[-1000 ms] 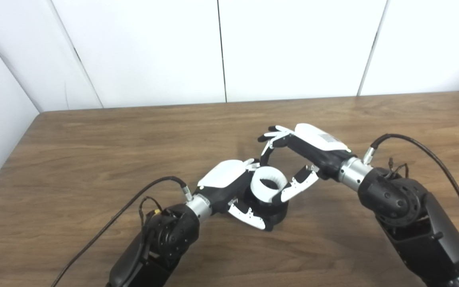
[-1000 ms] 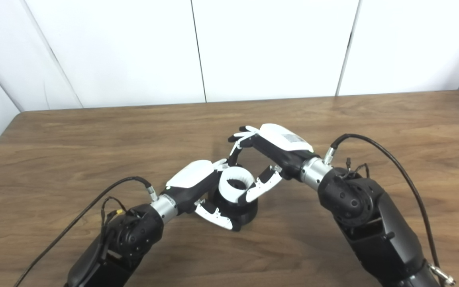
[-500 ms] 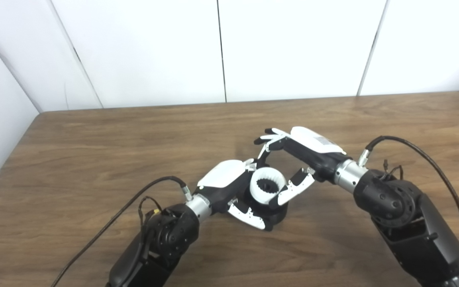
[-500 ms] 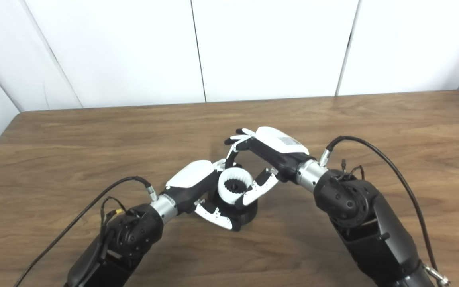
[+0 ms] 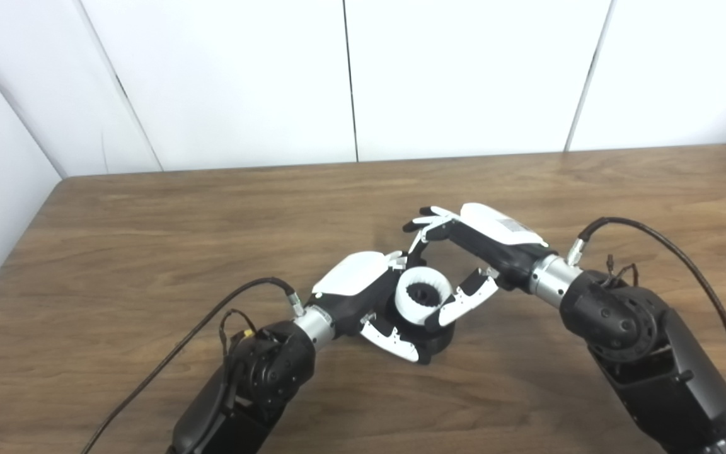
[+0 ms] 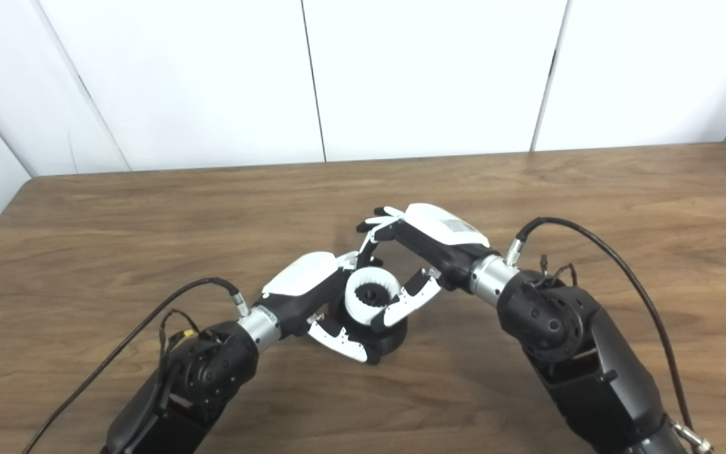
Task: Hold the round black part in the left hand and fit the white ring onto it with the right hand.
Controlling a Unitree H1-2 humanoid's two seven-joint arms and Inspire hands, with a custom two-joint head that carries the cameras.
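A: White ring (image 5: 424,297)? Position?

B: Mid-table, seated atop the round black part (image 5: 429,333), a toothed black core showing through its opening. Whether fully seated, can't tell.

A: Right hand (image 5: 464,252)?

B: Pinching the ring: thumb on its right rim, fingers (image 5: 418,232) curled over the far side.

A: Left hand (image 6: 312,296)?

B: Wrapped around the black part from the left, thumb along the near side. The part rests on the wooden table (image 5: 149,252).

A: Surroundings?

B: White wall panels (image 6: 426,75) on the far side.
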